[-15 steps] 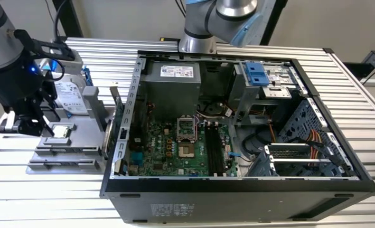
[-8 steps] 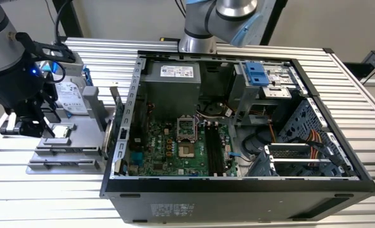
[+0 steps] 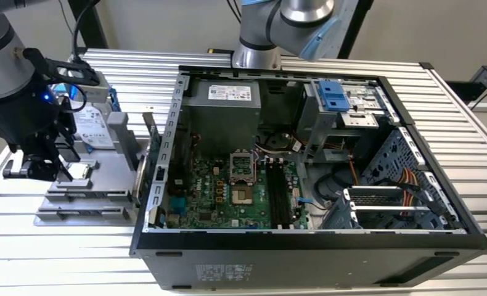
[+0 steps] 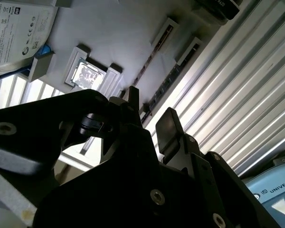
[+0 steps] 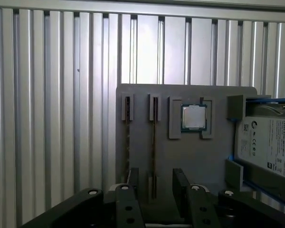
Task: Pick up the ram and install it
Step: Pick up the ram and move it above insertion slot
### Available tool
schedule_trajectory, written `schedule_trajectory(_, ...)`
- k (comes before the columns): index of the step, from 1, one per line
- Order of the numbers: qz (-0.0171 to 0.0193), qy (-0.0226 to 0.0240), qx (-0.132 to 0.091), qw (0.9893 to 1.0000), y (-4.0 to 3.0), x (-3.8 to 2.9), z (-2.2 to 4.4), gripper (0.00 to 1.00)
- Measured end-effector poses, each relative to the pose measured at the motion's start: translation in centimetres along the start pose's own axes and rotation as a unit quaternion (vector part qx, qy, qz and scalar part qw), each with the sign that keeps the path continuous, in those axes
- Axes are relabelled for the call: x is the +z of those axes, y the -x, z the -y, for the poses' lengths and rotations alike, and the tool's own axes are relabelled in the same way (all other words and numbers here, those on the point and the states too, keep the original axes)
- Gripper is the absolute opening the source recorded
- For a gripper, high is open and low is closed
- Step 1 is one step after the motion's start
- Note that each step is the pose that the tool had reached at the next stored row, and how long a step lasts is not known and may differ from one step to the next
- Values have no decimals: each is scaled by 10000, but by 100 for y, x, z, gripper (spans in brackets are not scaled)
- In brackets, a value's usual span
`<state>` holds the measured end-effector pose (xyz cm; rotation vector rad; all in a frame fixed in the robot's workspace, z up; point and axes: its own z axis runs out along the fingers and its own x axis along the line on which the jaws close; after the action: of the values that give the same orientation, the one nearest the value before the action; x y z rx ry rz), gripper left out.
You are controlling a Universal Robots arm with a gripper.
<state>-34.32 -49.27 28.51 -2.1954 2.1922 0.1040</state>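
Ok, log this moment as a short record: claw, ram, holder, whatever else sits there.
ram stick: on edge in a slot of the grey holder, not lifted
claw: open, above the grey holder, in line with the ram stick
second stick: in the neighbouring slot
processor: in its own pocket of the holder
hard drive: at the holder's end, past the processor
computer case: open, to the exterior view's right of the holder

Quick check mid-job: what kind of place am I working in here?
Probably a robotics lab bench for computer assembly: an open computer case sits on a slatted metal table, beside a grey parts tray holding ram sticks and a processor.
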Motion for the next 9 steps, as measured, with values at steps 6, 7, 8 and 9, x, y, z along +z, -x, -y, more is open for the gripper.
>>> schedule_trajectory(6,0,1,-1,10000,-24,49,1,100)
schedule_trajectory(7,0,0,-1,10000,-30,57,1,100)
schedule_trajectory(8,0,0,-1,10000,-35,65,1,100)
schedule_trajectory(9,0,0,-1,10000,-38,73,1,100)
